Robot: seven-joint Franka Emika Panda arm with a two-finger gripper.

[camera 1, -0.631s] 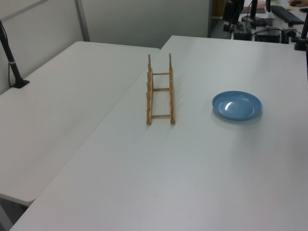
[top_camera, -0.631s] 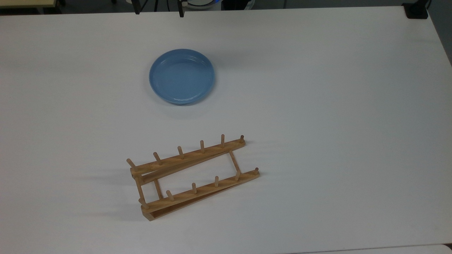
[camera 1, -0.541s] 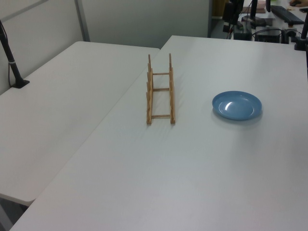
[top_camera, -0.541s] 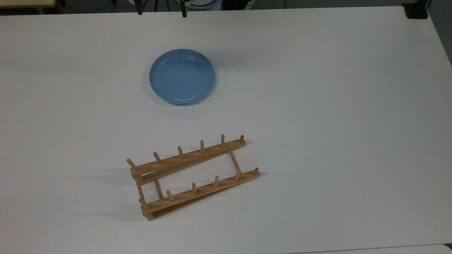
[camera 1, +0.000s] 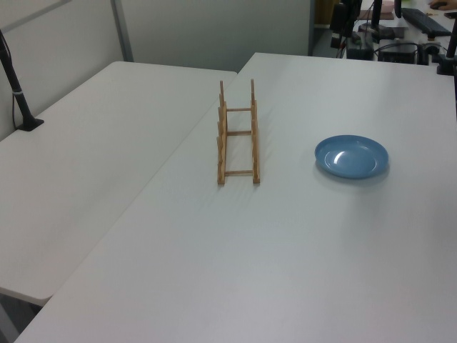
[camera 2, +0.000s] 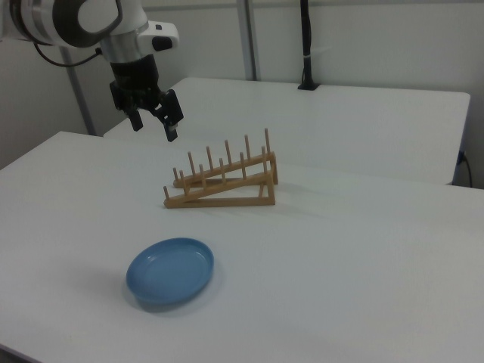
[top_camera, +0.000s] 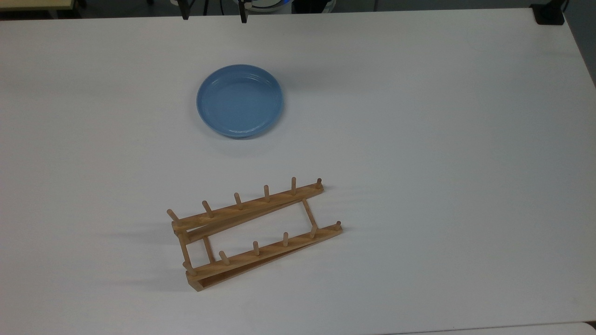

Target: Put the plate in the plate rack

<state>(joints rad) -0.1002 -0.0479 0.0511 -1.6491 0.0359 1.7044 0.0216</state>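
The light-blue plate (top_camera: 240,101) lies flat on the white table (top_camera: 419,139), right side up; it appears again in the left view (camera 1: 352,156) and the right view (camera 2: 171,271). The wooden plate rack (top_camera: 265,253) stands a short way from it, with nothing in it (camera 1: 238,133) (camera 2: 227,183). My gripper (camera 2: 155,127) hangs open in the air above the table, on the plate's side of the rack and apart from the plate, holding nothing. Its two dark fingertips (top_camera: 185,13) poke in at the top view's upper edge, above the plate.
A second white table (camera 1: 86,157) butts against this one beside the rack. A black post (camera 2: 306,45) stands on that table's far side (camera 1: 18,93). A black mount (top_camera: 549,14) sits at the top view's upper right corner. Wide bare tabletop surrounds both objects.
The fingertips at the top view's upper edge have shifted slightly to the top view's right. Plate and rack have not moved.
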